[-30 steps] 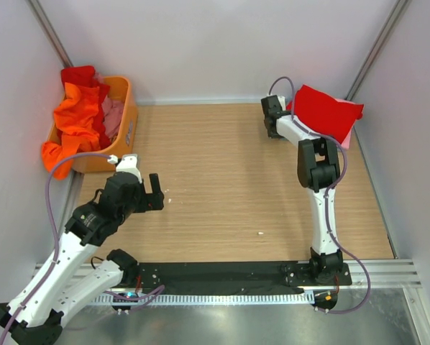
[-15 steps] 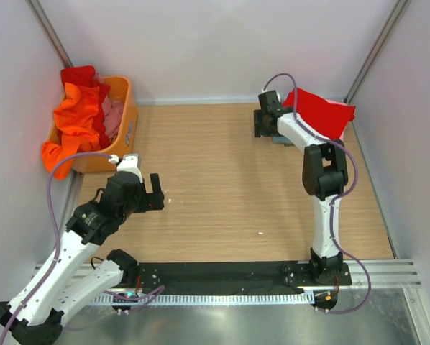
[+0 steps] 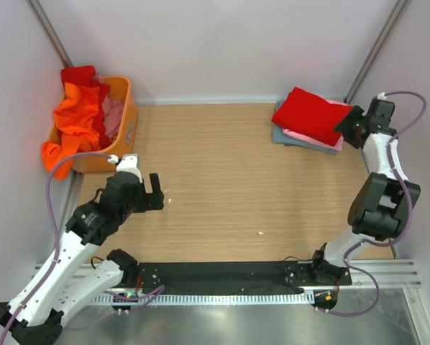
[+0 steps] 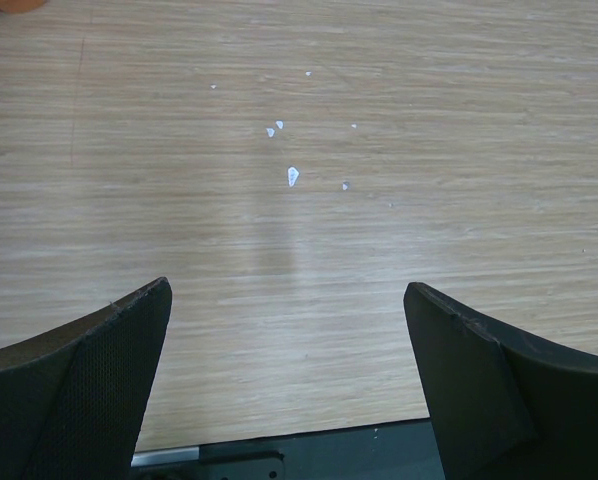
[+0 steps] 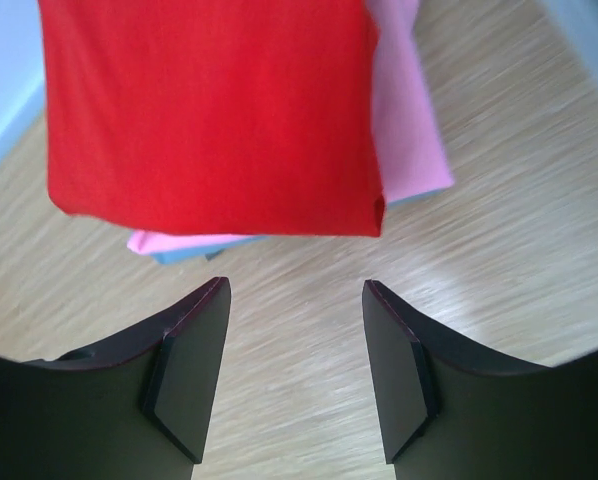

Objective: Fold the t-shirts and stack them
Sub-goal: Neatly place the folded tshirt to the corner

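Three folded shirts lie in one stack at the far right corner of the table. A red shirt is on top, a pink shirt is under it, and a grey-blue shirt is at the bottom. The red one covers most of the stack, so the two lower ones show only as strips along its near and right edges.

Three more pieces of cloth are bundled unfolded in the orange basket at the far left corner. An orange shirt spills over the basket's left and near rim. Red cloth is heaped at the back and pink cloth lies inside to the right. I cannot tell whether more lies beneath them.

The right gripper is just off the right end of the stack and points at it. Its two fingers are spread and hold nothing, and bare wood shows between them and the red shirt's edge.

The left gripper hangs over the near left part of the table, close to the basket and well apart from the stack. Its two fingers are also wide apart and empty. Several small white specks dot the wood ahead of it.
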Robot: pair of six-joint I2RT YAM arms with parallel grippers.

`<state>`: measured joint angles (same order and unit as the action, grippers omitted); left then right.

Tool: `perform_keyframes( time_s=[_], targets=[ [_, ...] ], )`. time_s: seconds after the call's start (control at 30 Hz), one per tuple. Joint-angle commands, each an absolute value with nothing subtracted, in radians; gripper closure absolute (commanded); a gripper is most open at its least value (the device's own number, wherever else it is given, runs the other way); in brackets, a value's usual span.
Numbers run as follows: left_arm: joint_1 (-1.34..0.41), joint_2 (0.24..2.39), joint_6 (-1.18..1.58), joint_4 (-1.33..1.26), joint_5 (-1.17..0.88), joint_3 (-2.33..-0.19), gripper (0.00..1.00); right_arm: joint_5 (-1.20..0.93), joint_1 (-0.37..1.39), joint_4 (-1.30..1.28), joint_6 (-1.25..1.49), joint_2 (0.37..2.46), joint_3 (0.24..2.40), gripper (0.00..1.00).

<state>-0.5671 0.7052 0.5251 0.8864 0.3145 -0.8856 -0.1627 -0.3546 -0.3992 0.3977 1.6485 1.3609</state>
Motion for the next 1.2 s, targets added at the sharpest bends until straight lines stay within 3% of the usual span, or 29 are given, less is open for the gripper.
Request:
perform_keyframes(
  time_s=[0.0,0.4,0.63,0.73,0.83,0.87,0.93,0.97,1.07,1.17],
  targets=[
    [-0.568,0.687,0.538,0.851,0.325,-0.888,0.00,-0.311,-0.321,-0.350,0.426,1.718,1.364,0.38],
    [-0.568,0.692,0.537,0.848,0.321,-0.888,0.00,-0.245,-0.373,-0.318,0.419,1.772,1.367,0.29],
    [-0.568,0.704,0.535,0.848,0.316,-0.888,0.00,-0.250,-0.373,-0.299,0.425,1.798,1.361,0.29],
    [-0.568,0.706,0.535,0.848,0.316,-0.890,0.00,-0.253,-0.373,-0.278,0.437,1.815,1.364,0.34],
    [-0.568,0.707,0.535,0.847,0.316,-0.888,0.00,-0.235,-0.373,-0.271,0.437,1.841,1.394,0.47],
    [-0.568,0.709,0.535,0.848,0.316,-0.888,0.00,-0.232,-0.373,-0.272,0.437,1.861,1.408,0.57],
    [-0.568,0.709,0.535,0.848,0.316,-0.888,0.00,-0.242,-0.373,-0.299,0.437,1.885,1.466,0.66],
    [-0.568,0.709,0.535,0.848,0.314,-0.888,0.00,-0.251,-0.373,-0.305,0.437,1.891,1.483,0.79],
    [-0.568,0.707,0.535,0.850,0.316,-0.888,0.00,-0.262,-0.373,-0.311,0.442,1.896,1.517,0.99],
    [-0.568,0.709,0.535,0.848,0.316,-0.888,0.00,-0.204,-0.373,-0.356,0.411,1.884,1.574,0.99]
  ],
)
